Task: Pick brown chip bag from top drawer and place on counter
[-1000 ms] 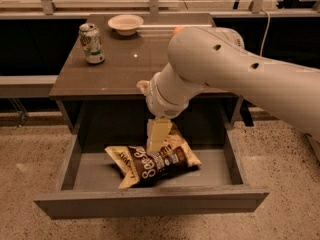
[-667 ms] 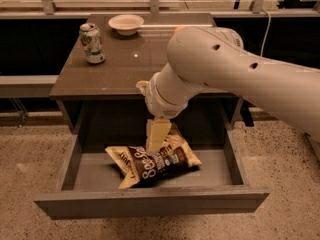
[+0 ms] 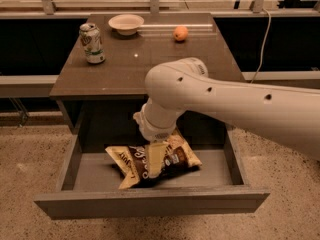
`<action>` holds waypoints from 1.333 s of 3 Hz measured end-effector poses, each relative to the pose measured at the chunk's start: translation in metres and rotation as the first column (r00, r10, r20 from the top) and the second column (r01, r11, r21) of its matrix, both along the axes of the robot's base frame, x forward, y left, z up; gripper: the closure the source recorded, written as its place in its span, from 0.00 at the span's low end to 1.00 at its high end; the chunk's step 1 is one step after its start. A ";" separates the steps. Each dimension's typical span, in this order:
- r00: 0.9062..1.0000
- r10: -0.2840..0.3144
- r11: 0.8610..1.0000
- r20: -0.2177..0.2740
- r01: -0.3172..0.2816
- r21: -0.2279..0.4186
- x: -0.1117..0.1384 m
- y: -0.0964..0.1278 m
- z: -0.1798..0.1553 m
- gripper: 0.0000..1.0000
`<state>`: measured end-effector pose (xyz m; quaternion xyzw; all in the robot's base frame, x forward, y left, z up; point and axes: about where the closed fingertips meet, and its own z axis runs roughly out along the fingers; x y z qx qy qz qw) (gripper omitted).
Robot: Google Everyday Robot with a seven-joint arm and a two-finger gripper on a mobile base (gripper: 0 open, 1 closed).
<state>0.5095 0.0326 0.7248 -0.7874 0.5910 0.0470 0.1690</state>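
Observation:
The brown chip bag (image 3: 181, 157) lies crumpled on the grey floor of the open top drawer (image 3: 150, 202), near its middle, with its pale yellow ends to the left and right. My gripper (image 3: 154, 162) hangs from the big white arm (image 3: 225, 101) and reaches down into the drawer, right over the middle of the bag and touching or nearly touching it. The counter (image 3: 131, 69) is the glossy dark top just behind the drawer.
On the counter stand a green soda can (image 3: 92, 43) at the back left, a white bowl (image 3: 126, 23) at the back middle and an orange (image 3: 180, 33) at the back right. Speckled floor (image 3: 30, 174) surrounds the cabinet. A cable (image 3: 261, 39) hangs at the right.
The arm has dropped lower, and the gripper has gone down from above the bag onto its middle. The orange on the counter now shows. The bag has not moved.

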 end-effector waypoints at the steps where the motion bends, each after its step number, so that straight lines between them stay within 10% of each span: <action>1: 0.999 0.027 0.999 -0.028 -0.028 -0.040 -0.008 0.000 -0.039 0.00; 2: 0.999 0.043 0.998 0.007 -0.043 -0.038 -0.011 -0.001 -0.066 0.00; 4: 0.999 0.043 0.998 0.007 -0.043 -0.038 -0.011 -0.001 -0.056 0.40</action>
